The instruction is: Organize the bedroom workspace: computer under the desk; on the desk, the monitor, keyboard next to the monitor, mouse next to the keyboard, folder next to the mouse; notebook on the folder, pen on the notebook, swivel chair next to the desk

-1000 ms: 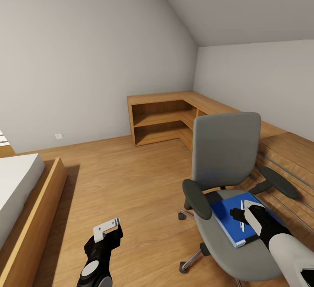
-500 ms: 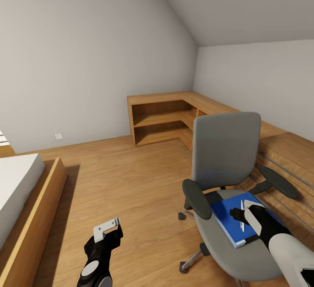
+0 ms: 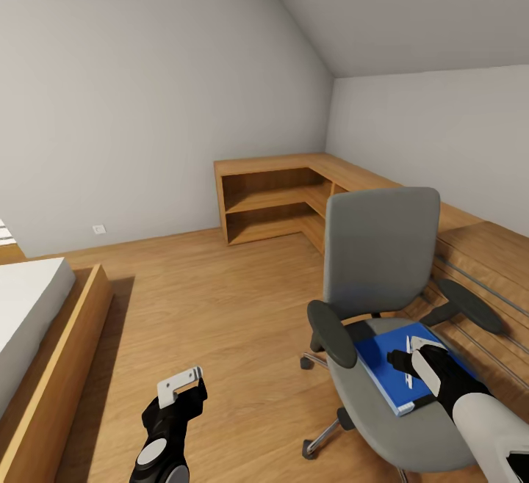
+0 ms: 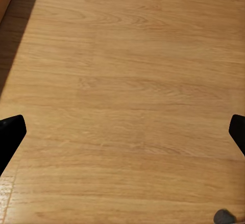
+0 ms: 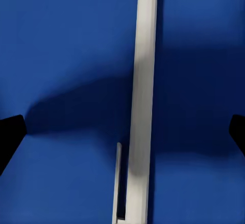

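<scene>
Two arms: the right gripper (image 3: 411,357) hangs over the swivel chair (image 3: 382,277); the left gripper (image 3: 180,385) hangs above the wooden floor (image 3: 220,307).
Pen: the white pen (image 5: 140,106) lies on the blue folder (image 3: 389,373) on the chair seat.
Right fingers: apart, one on each side of the pen, nothing gripped.
Left fingers: spread wide, empty.
Step in hand: likely picking the pen off the folder.
Doing it well: descend straight, keep the pen centred, pinch across its thin shaft gently so it does not roll or drag the folder.
</scene>
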`<state>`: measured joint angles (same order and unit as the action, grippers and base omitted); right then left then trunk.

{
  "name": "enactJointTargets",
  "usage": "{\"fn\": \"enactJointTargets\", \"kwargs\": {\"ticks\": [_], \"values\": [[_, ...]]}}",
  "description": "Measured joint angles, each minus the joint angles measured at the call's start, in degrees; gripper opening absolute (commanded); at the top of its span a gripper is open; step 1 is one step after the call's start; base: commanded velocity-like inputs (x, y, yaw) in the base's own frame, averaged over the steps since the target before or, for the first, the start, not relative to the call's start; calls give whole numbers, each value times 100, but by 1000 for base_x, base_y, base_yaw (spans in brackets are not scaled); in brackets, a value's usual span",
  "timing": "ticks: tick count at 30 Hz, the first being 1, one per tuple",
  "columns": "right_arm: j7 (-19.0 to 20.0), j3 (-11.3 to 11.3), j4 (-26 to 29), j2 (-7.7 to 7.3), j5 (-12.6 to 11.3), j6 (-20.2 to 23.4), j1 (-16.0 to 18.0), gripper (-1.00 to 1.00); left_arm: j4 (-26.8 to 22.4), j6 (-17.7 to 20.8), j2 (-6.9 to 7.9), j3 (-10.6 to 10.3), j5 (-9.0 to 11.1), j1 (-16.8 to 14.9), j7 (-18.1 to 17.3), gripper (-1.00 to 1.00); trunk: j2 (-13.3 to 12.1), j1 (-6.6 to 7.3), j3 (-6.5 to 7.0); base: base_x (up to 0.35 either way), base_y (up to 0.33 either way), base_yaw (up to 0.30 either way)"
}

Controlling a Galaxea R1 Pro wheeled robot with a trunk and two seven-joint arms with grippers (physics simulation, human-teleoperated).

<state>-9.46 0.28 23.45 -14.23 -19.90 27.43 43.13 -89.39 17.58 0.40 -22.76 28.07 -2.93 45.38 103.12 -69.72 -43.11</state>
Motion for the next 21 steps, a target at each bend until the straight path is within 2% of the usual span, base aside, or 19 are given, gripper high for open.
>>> {"fn": "enactJointTargets", "kwargs": {"ticks": [8,9,21], "values": [[0,1,1,0,2,-1,-1,100,0,0,0,2,0,0,-1,100,0,0,0,0,0,0],[0,1,2,0,2,-1,-2,-100,0,0,0,2,0,0,-1,100,0,0,0,0,0,0],[15,2,1,-4,22,5,-4,-100,0,0,0,-1,0,0,0,100,0,0,0,0,0,0]]}}
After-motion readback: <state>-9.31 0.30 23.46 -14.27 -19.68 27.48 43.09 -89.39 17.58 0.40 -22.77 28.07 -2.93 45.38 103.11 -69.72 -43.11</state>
